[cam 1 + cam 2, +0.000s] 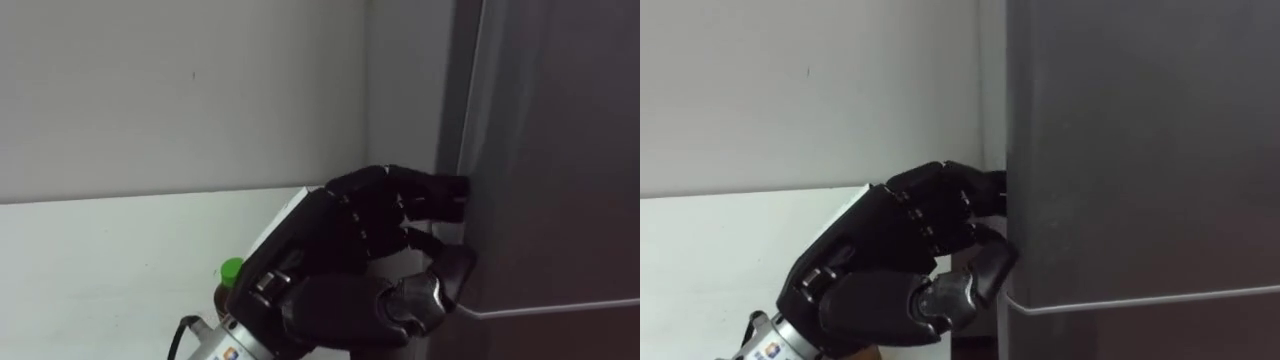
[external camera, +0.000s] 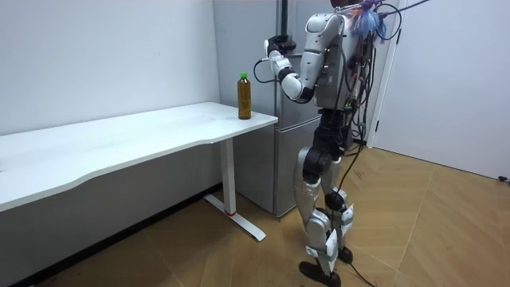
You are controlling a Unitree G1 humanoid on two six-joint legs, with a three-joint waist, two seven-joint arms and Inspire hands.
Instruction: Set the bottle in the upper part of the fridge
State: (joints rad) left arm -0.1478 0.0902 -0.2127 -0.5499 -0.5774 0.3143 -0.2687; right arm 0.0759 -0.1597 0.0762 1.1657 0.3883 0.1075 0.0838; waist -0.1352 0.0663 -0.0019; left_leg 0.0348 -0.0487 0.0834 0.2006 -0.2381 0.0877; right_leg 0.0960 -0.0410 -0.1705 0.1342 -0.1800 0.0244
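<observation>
Bottle [image 2: 245,96] stands upright on table [image 2: 119,143], just left of left hand [image 1: 350,250]. Hand's curled fingers hook fridge door [image 1: 560,150] edge.

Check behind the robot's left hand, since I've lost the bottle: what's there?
The bottle stands on the white table; just its green cap and shoulder show. The left hand, curled on the fridge door, covers the rest.

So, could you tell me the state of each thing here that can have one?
bottle: upright on the table, green cap on, not held.
upper fridge door: looks shut.
lower fridge door: shut.
left hand: fingers curled on the upper fridge door's left edge.
</observation>
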